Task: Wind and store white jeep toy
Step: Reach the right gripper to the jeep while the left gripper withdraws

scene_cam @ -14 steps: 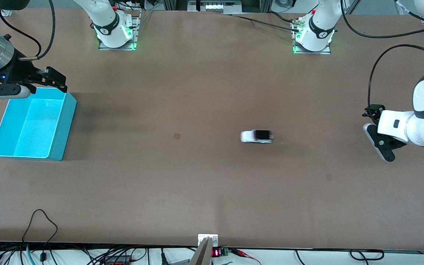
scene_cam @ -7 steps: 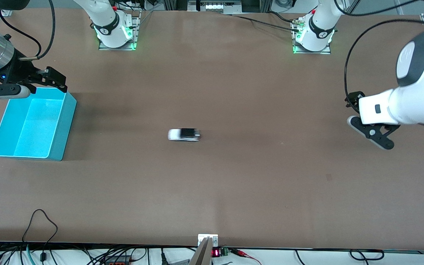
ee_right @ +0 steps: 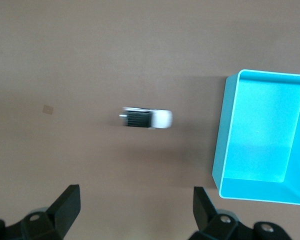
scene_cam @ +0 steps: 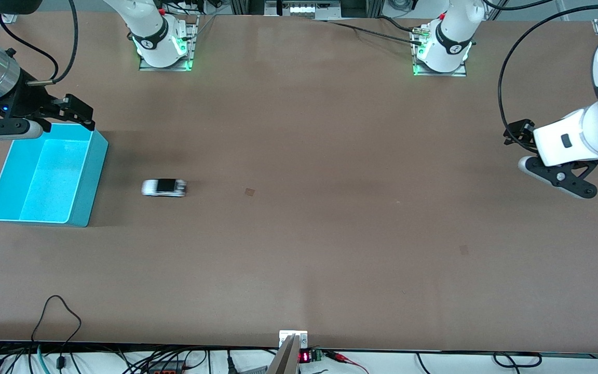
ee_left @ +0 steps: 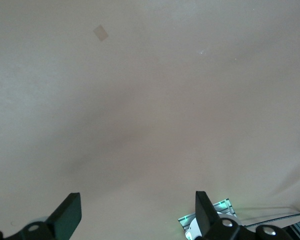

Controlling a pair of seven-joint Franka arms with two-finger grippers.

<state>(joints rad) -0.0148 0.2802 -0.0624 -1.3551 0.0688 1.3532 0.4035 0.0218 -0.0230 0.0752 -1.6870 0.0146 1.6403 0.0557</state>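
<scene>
The white jeep toy (scene_cam: 164,187) sits at the turquoise bin's (scene_cam: 91,176) three o'clock, while the left gripper (scene_cam: 558,176) and right gripper (scene_cam: 44,117) hover with fingers spread wide and empty.

We see a white jeep toy (scene_cam: 164,187) with a black roof panel, its finer markings seemingly blurred, beside a turquoise bin (scene_cam: 91,176) on a plain brown table (scene_cam: 330,259) dotted with small darker squares (scene_cam: 249,192).

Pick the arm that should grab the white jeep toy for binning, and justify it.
Right. The white jeep toy sits beside the turquoise bin, and the open right gripper hangs over that bin's rim. The open left gripper is up at the left arm's end of the table.
</scene>
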